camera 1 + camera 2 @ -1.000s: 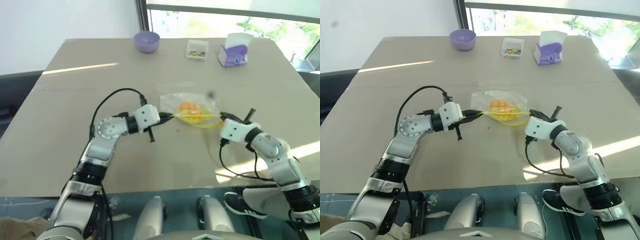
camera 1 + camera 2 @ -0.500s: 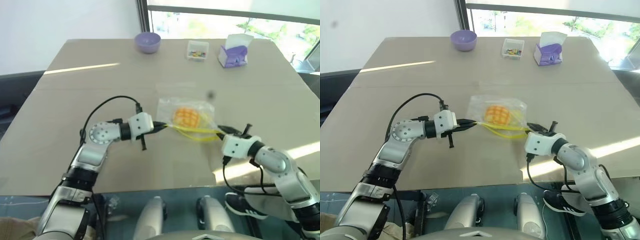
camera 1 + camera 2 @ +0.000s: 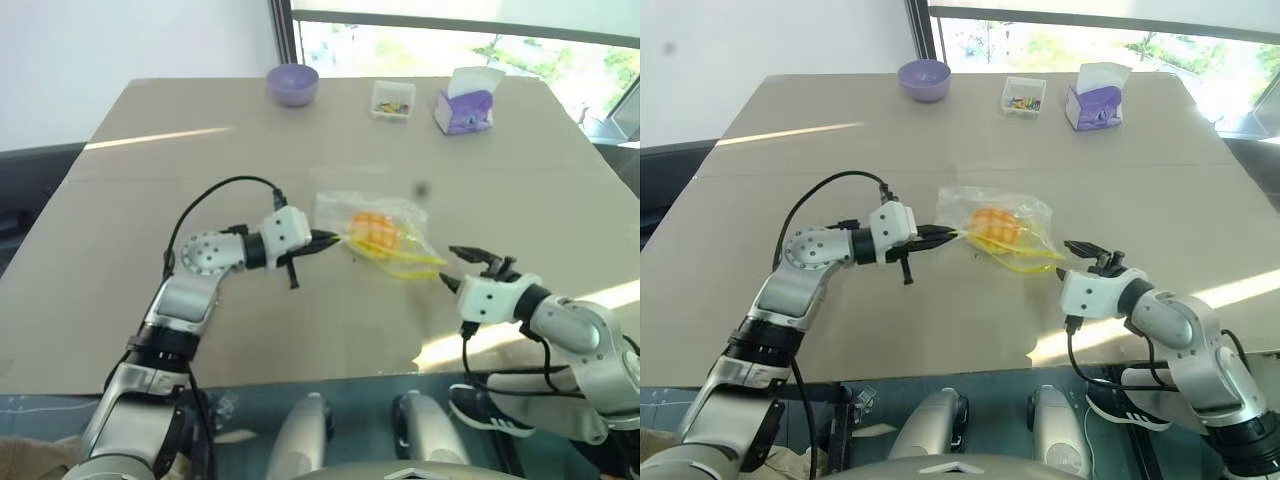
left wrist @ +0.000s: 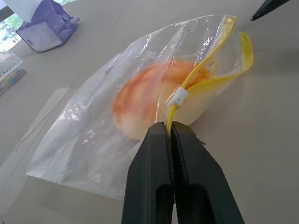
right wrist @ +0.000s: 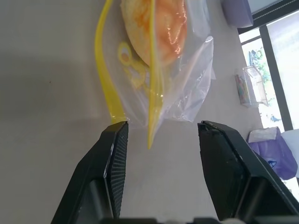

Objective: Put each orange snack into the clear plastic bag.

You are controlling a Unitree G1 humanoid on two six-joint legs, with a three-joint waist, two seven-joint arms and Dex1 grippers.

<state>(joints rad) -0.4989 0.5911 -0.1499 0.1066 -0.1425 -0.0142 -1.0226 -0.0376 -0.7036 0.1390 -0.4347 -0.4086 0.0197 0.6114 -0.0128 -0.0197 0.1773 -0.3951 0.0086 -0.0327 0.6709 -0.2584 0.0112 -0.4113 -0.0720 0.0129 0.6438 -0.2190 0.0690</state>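
An orange snack (image 3: 992, 225) sits inside the clear plastic bag (image 3: 995, 228), which lies near the middle of the worktop (image 3: 940, 140). The bag's mouth, edged with a yellow strip (image 4: 212, 77), faces the robot and gapes open, the two yellow edges spread apart in a loop. A small white zip slider (image 4: 178, 96) rides on the strip close to the left gripper (image 4: 169, 132).

The left gripper's jaws are pressed together on the yellow strip at the bag's corner, just beside the slider, pinching it. The bag's corner lifts slightly toward that grip while the rest of the bag rests on the worktop.

The right gripper (image 3: 1087, 254) stands a little apart from the bag's mouth, its jaws spread wide with nothing between them. In the right wrist view the loose ends of the yellow strip lie just ahead of its two fingers (image 5: 112, 154), not touching them.

At the far edge of the worktop stand a purple bowl (image 3: 924, 79), a small clear box (image 3: 1024, 96) of coloured bits and a purple-and-white tissue box (image 3: 1095, 98), all well apart from the bag.
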